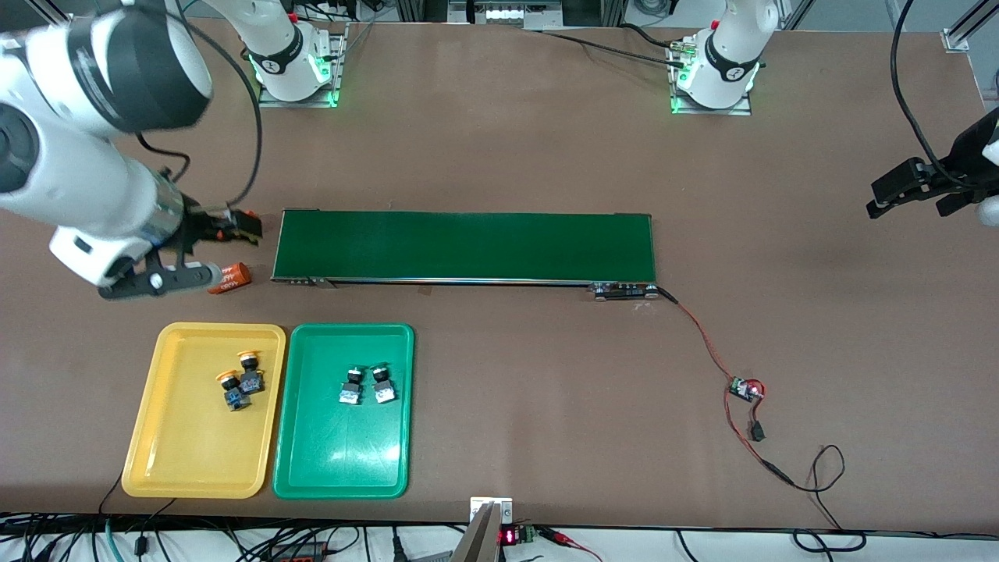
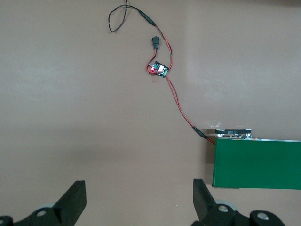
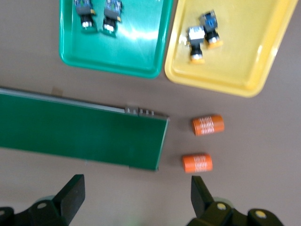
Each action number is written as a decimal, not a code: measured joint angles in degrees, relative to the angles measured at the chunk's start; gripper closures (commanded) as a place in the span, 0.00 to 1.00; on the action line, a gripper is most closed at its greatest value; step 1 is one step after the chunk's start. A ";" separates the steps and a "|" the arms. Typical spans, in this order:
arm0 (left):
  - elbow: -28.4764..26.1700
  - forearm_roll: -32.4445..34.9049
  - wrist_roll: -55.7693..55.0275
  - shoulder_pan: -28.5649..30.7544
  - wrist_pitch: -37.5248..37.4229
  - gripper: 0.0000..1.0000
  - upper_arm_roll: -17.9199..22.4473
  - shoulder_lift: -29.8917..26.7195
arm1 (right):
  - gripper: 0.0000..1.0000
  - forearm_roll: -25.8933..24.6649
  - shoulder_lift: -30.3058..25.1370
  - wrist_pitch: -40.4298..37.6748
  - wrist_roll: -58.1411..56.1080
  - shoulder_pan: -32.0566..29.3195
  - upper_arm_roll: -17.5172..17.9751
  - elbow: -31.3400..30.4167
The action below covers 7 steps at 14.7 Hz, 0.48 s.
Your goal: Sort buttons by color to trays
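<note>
Front view: both yellow-capped buttons [image 1: 240,381] in yellow plastic tray [image 1: 201,468], both seemingly green-capped buttons [image 1: 365,384] in green plastic tray [image 1: 340,472]. Sorting apparently complete. Left gripper [image 2: 139,197] and right gripper [image 3: 137,197] spread, empty; no further pick required.

The right arm reaches out from its base over its own end of the table, its white forearm angled downward and the right gripper [image 1: 199,250] held in the air with its black fingers [image 3: 73,195] spread wide — nothing between them. The left arm waits out at its own end of the table, with the left gripper [image 1: 909,197] raised in the air and its fingers [image 2: 75,200] likewise parted and empty.
</note>
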 measured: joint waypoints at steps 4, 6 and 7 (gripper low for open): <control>0.00 0.00 0.00 -0.02 -0.23 0.00 -0.13 -0.02 | 0.00 0.33 -10.10 -1.46 -0.81 -3.51 -0.07 -8.79; 0.01 0.00 0.00 -0.02 -0.56 0.00 -0.15 -0.08 | 0.00 0.68 -13.77 -1.44 -1.97 -5.79 -0.21 -12.56; 0.01 0.00 0.01 -0.02 -0.74 0.00 -0.16 -0.19 | 0.00 0.73 -14.57 -1.35 -2.22 -6.71 -0.28 -13.68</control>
